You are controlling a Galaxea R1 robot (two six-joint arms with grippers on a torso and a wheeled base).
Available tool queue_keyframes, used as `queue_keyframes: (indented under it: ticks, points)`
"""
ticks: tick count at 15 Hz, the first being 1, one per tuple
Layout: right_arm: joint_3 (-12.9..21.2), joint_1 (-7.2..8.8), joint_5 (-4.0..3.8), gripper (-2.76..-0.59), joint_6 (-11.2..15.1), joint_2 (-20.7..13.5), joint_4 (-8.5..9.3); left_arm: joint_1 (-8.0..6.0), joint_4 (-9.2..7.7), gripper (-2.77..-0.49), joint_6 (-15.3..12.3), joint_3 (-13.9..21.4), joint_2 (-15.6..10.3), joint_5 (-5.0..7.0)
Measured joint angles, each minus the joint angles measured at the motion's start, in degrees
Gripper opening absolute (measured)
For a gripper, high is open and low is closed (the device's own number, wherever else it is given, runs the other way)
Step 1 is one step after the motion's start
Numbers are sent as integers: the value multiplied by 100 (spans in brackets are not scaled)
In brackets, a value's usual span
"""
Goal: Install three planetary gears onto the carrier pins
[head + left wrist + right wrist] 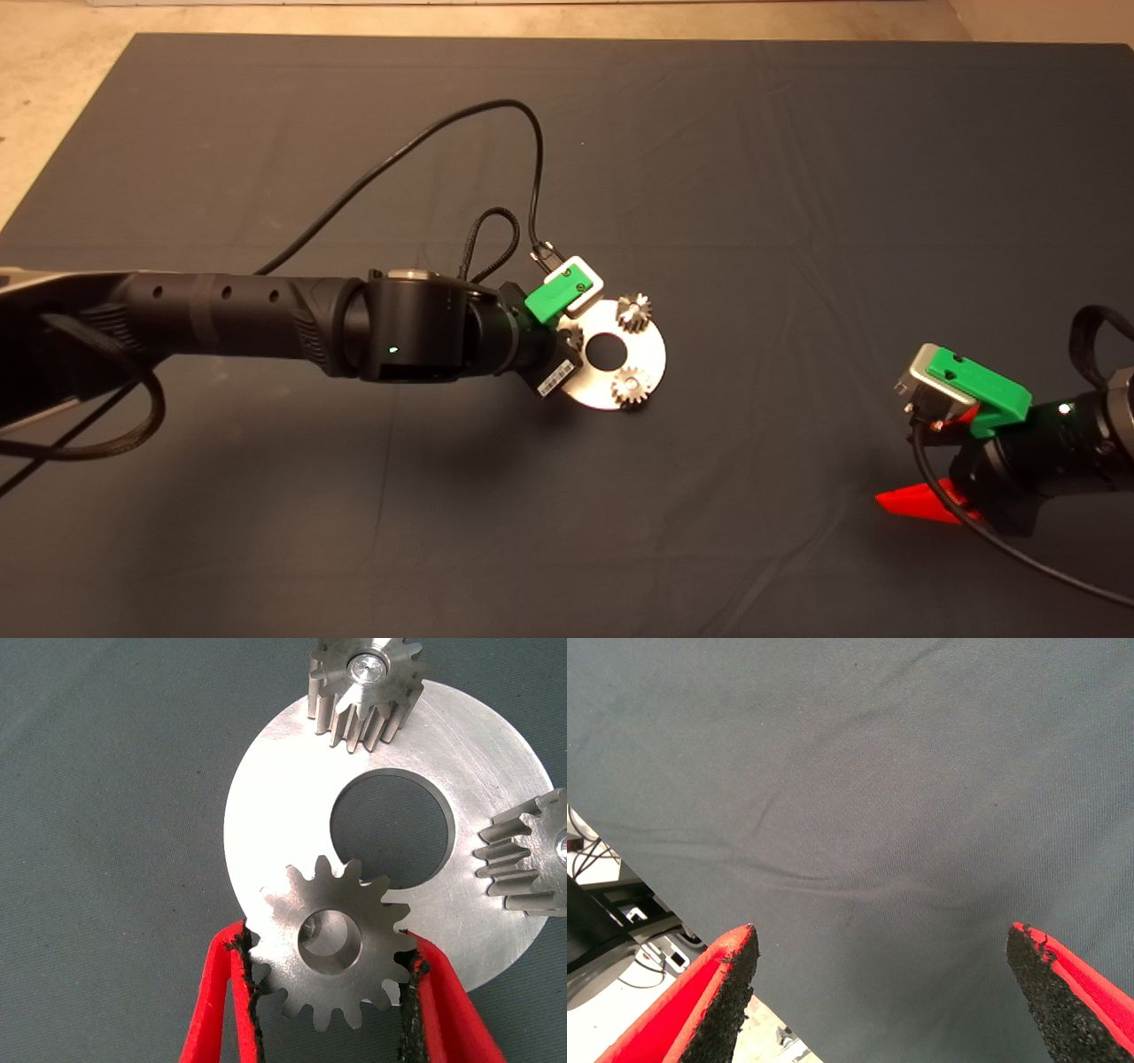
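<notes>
The carrier disc (283, 815) lies flat on the mat, shiny silver with a large centre hole. Two planetary gears (363, 691) (527, 855) sit on carrier pins, and one pin's silver top (368, 667) shows in its gear's centre. My left gripper (328, 946) is shut on a third gear (354, 988), held flat over the disc's rim. Whether a pin is inside that gear's hole cannot be told. In the head view the disc (654, 353) lies mid-mat with both seated gears (634, 312) (631, 386), and the left arm reaches it from the left. My right gripper (881, 943) is open with nothing between its fingers.
The right gripper (930, 461) rests low at the mat's right side, well away from the disc. A black cable (532, 159) loops over the mat behind the left wrist. Past the mat's edge, floor with cables (602, 904) shows in the right wrist view.
</notes>
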Motion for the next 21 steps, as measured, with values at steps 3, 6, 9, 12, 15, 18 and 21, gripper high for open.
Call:
queue_keyframes:
  ticks: [3,6,9,12,15,18,21]
  points:
    - [0,0,-2,-129,1,-1,0,-112,-256,-266,24,0,-2,135]
    - [0,0,6,-129,0,2,0,-129,-316,-266,88,-1,0,155]
    - [0,0,9,-129,1,1,0,-129,-319,-266,88,-1,0,152]
    - [0,0,9,-129,0,2,0,-129,-319,-266,88,-1,1,152]
    - [0,0,10,-129,2,2,0,-140,-319,-266,93,-61,25,135]
    - [0,0,12,-129,1,2,0,-154,-320,-266,124,-122,32,96]
    - [0,0,11,-129,0,2,0,-162,-316,-266,168,-177,32,45]
